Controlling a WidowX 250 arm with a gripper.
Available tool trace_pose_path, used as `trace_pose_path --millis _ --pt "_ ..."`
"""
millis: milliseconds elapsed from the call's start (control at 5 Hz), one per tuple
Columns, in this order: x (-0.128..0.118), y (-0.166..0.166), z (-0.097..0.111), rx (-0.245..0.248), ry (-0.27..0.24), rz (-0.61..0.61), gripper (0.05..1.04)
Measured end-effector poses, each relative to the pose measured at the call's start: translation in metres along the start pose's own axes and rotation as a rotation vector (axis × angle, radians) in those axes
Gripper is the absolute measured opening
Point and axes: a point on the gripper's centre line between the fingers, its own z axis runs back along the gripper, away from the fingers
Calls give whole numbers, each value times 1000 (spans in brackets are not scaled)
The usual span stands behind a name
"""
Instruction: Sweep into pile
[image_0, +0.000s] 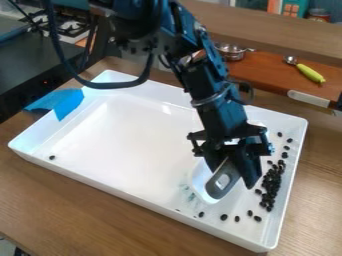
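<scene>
- Nearest the camera lies the wood-grained table (113, 217), with the white tray (292, 167) set on it, one corner pointing forward.
- Grey-and-white scrub brush (215, 189) in the tray's near right part, left of the main beans (270, 186). Probably light, stiff and smooth-handled, not fragile; it could twist if pinched off-centre. Best hold: squarely on the grey end, above the hole.
- Its long axis slants from upper right, at the gripper (234, 172), to lower left; the end with the hole points down toward the near wall and looks close to the tray floor.
- Gripper clamped on the brush's grey upper end.
- Beans bunch along the right wall, a few string along the near wall, and a stray bean (52, 157) sits far left. Small and hard, they would likely roll or skip under a quick stroke.
</scene>
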Motion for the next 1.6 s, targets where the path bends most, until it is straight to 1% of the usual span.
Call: trace_pose_path --millis 200,400,600,800,1000,1200,1400,1600 --pt "-5 5 11 -99 -23 -25 490" --pt "-8 19 32 -200 -33 -31 490" --pt "-10 36 72 -244 -82 -13 490" --pt "-7 54 102 -260 -114 -25 490" --pt "0 76 114 -182 -123 -83 490" --pt "3 93 118 -174 -116 -136 490" --pt "7 113 115 -204 -67 -151 490" --pt "10 128 110 -249 15 -160 490"
